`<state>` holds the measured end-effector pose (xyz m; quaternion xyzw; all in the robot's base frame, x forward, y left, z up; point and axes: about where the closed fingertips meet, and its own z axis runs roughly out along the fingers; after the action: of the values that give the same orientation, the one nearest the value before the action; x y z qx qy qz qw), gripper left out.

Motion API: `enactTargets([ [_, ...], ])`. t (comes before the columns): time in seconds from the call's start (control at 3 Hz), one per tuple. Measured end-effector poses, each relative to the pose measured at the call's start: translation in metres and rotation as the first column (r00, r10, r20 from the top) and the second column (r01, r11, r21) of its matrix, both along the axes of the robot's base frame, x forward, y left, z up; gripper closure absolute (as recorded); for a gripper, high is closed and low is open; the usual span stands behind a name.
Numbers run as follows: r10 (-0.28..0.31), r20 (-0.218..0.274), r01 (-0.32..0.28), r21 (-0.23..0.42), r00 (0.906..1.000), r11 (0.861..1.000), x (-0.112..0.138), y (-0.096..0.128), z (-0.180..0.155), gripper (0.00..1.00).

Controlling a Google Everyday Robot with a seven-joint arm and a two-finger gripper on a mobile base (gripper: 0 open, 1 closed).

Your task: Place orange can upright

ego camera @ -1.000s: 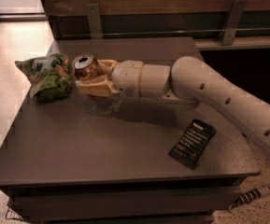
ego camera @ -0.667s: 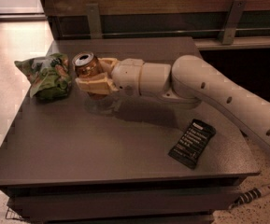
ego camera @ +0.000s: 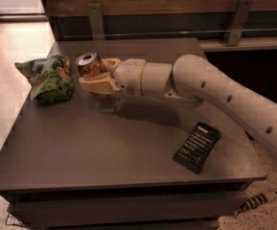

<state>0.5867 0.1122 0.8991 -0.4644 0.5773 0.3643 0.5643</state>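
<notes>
Hardly moved since a second ago: pincer (ego camera: 93, 74) clamped around orange can (ego camera: 88, 62), holding it upright, silver top up, over left rear of tabletop (ego camera: 104, 157), just beside green snack bag (ego camera: 49, 78). Dark packet (ego camera: 197, 147) lying flat, front right.

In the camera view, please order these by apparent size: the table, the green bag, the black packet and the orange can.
1. table
2. green bag
3. black packet, nearer the camera, so this rank is unsure
4. orange can, partly hidden by the gripper shut on it beside the bag
</notes>
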Motion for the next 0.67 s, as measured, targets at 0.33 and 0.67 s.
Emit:
enactTargets([
  [0.33,-0.015,-0.025,0.015,0.021,0.9996,1.0,0.008,-0.005,-0.014,1.0],
  [0.67,-0.042,-0.049,0.044,0.056,0.9979,0.997,0.009,-0.016,-0.032,1.0],
])
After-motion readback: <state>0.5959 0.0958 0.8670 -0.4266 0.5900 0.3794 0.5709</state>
